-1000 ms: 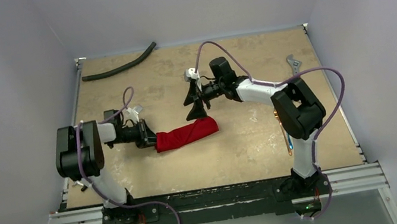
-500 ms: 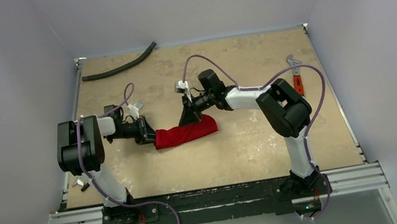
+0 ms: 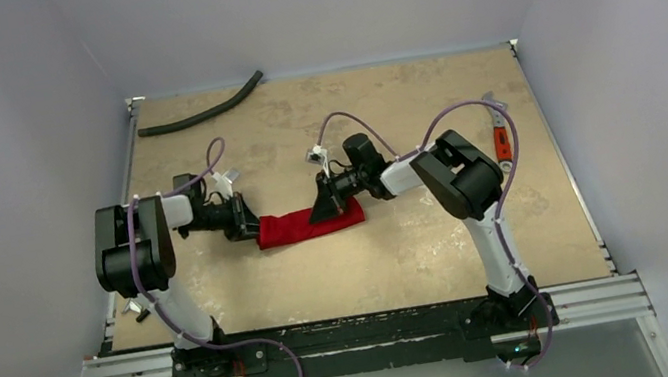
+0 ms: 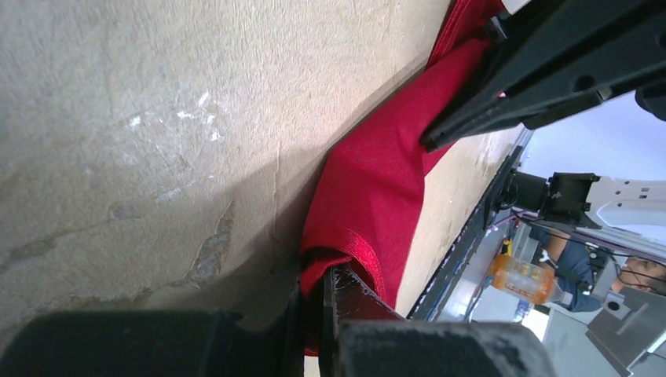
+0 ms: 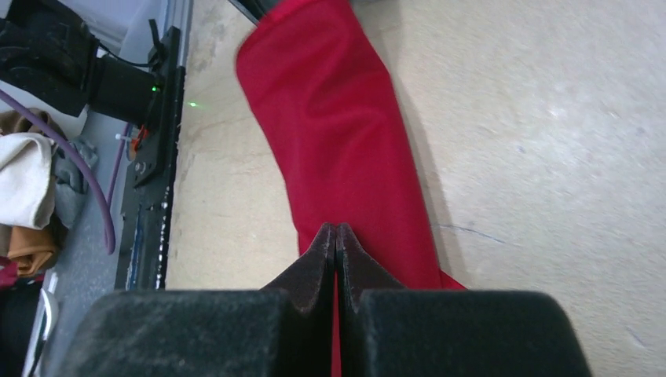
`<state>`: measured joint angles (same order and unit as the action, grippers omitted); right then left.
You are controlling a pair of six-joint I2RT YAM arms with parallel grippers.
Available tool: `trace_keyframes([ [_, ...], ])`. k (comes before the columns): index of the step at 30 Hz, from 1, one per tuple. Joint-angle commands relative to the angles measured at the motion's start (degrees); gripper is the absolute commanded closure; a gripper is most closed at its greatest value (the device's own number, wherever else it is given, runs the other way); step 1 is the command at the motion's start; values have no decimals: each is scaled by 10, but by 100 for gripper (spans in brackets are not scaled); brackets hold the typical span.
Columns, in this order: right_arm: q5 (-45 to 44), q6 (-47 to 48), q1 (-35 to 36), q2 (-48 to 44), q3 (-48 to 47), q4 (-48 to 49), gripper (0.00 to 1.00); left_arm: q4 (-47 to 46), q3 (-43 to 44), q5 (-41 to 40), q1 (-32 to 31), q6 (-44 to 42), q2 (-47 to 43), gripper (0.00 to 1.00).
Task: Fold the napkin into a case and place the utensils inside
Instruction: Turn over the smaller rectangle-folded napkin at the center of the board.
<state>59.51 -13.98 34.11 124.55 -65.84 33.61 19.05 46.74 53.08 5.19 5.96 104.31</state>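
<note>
Red napkin (image 3: 301,227) lying folded long and thin in middle of table (image 3: 400,249). Left tool (image 3: 252,229) pinching its left end. Right tool (image 3: 325,214) clenched tight, tips sitting on right half.

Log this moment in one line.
left hand: shut on napkin end | right hand: shut on napkin near other end | napkin: folded strip on table

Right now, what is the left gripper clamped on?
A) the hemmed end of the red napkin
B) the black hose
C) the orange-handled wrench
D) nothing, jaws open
A: in the left wrist view the left gripper has the napkin pinched at its hemmed end, and from above it sits at the cloth's left end.
</note>
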Motion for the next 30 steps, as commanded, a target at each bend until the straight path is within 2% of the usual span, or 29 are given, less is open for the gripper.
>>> trace_keyframes([
  [1, -12, -7, -12, 32, -47, -40, 100, 3, 26, -90, 5, -56, -1, 100],
  [7, -45, 23, -12, 40, -47, -83, 100, 19, 41, -80, 2, -92, -1, 100],
  [8, -54, 30, -12, 40, -47, -89, 100, 24, 43, -79, -1, -97, -3, 95],
  [9, -60, 35, -11, 41, -49, -97, 100, 28, 46, -76, -4, -105, -6, 85],
  [10, -65, 40, -11, 40, -49, -103, 100, 34, 51, -76, -6, -111, -7, 64],
  [11, -72, 48, -11, 39, -50, -112, 100, 39, 54, -73, -6, -117, -8, 48],
  [14, -91, 67, -10, 32, -49, -131, 100, 78, 78, -72, -7, -154, -15, 18],
  [15, -95, 73, -9, 30, -49, -137, 100, 98, 91, -75, -5, -175, -20, 16],
  [23, -113, 89, 0, 26, -57, -159, 100, 296, 159, -149, 8, -368, -78, 16],
  [26, -117, 94, 2, 23, -56, -164, 100, 318, 169, -173, 13, -406, -102, 28],
  [28, -118, 94, 2, 21, -56, -164, 100, 333, 181, -179, 12, -431, -107, 43],
  [30, -121, 93, 4, 19, -58, -167, 100, 348, 199, -182, 12, -446, -106, 55],
])
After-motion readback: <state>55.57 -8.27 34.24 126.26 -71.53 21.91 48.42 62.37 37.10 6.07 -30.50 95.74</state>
